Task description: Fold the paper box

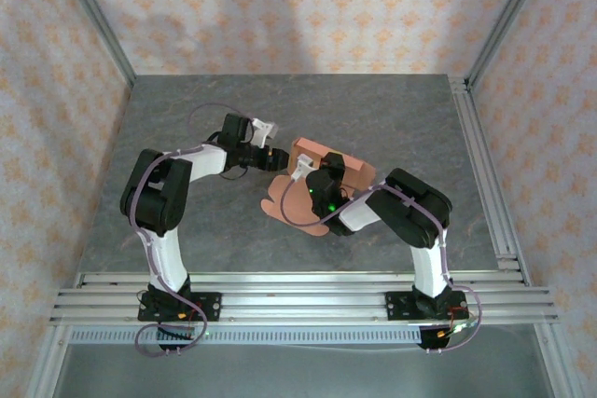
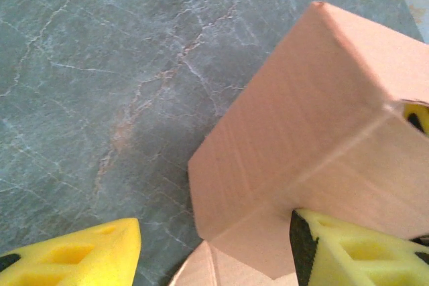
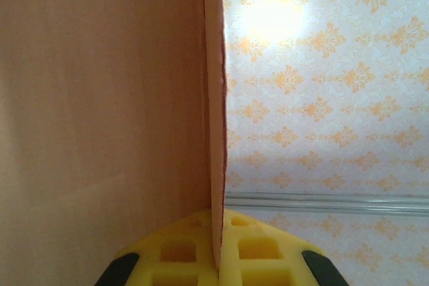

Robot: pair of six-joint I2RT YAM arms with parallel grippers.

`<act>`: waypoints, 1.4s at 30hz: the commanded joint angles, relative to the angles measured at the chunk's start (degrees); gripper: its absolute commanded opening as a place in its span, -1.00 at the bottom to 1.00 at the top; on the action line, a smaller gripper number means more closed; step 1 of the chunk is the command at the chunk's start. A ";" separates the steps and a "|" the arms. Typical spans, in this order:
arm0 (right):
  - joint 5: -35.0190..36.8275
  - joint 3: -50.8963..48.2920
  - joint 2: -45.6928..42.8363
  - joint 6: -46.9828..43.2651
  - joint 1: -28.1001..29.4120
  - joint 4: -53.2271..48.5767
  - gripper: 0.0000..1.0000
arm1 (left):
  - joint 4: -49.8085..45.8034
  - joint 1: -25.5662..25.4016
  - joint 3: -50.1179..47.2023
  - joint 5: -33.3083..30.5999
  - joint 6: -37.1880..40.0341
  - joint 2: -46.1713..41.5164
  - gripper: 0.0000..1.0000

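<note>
As right hand (image 3: 216, 259) pinches one paper box (image 2: 301, 132), left hand (image 2: 214, 251) stands agape.

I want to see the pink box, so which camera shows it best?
The top external view: the paper box shows almost whole, raised walls and rounded flaps. The left wrist view gives one folded corner close up; the right wrist view, one panel edge-on, pinched by the right gripper.

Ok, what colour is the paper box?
Salmon pink, plain; the paper box shows best in the top external view.
</note>
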 commanded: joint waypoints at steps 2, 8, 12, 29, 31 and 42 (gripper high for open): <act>-0.87 1.28 -1.18 0.11 -0.09 -1.65 -1.00 | 2.74 -0.55 -1.80 1.50 0.44 -3.54 0.25; -1.07 1.37 -2.00 0.13 0.00 -3.20 -1.00 | 0.54 -1.15 -0.08 1.12 1.85 -2.40 0.26; -1.38 1.51 -3.19 1.20 0.09 -5.49 -1.00 | -1.12 -1.84 1.25 0.12 2.71 -1.12 0.25; -3.19 2.99 -6.43 7.38 0.22 -15.24 -1.00 | -2.44 -2.64 3.09 -0.83 3.36 2.27 0.00; -3.53 3.08 -6.73 8.28 0.26 -16.38 -1.00 | -2.65 -2.83 3.19 -1.09 3.63 2.44 0.00; -4.63 4.40 -8.01 11.87 0.44 -22.35 -1.00 | -3.00 -4.22 4.83 -2.10 3.59 3.99 -0.08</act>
